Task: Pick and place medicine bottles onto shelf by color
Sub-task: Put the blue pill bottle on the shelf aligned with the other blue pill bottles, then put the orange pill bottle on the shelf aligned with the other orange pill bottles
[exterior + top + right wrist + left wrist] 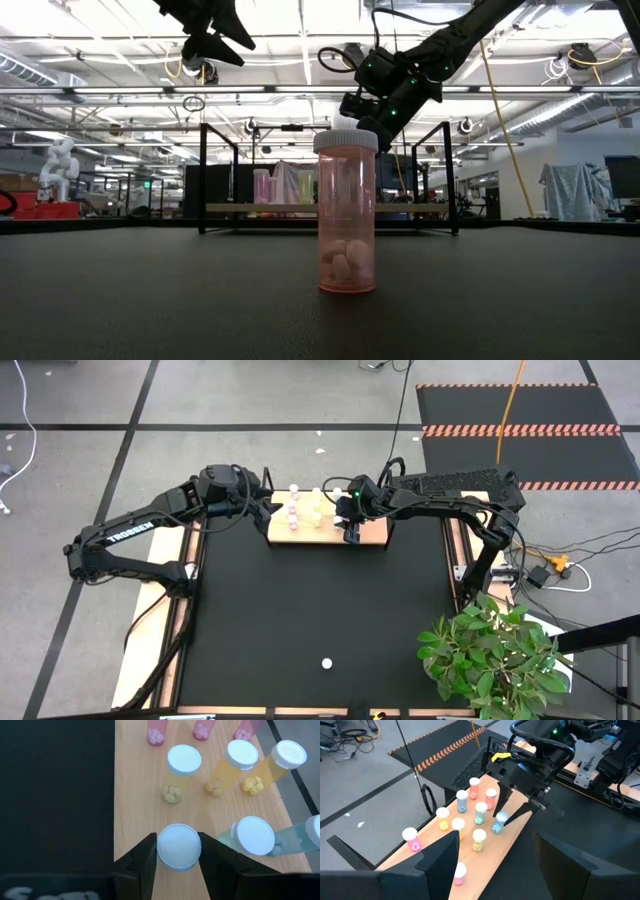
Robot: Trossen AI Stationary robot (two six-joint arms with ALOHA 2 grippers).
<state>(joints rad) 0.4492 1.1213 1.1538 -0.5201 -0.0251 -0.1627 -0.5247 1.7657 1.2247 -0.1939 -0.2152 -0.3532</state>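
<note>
Bottle [179, 846] between right gripper [178, 851] jaws, over shelf [135, 805].

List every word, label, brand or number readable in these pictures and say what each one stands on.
"TROSSEN": white letters on the left arm's dark link, high view.
White marks at the bottom edge of the right wrist view, on the right arm's own dark body: cut off, unreadable.
The medicine bottles and the shelf: no labels or print visible.
</note>
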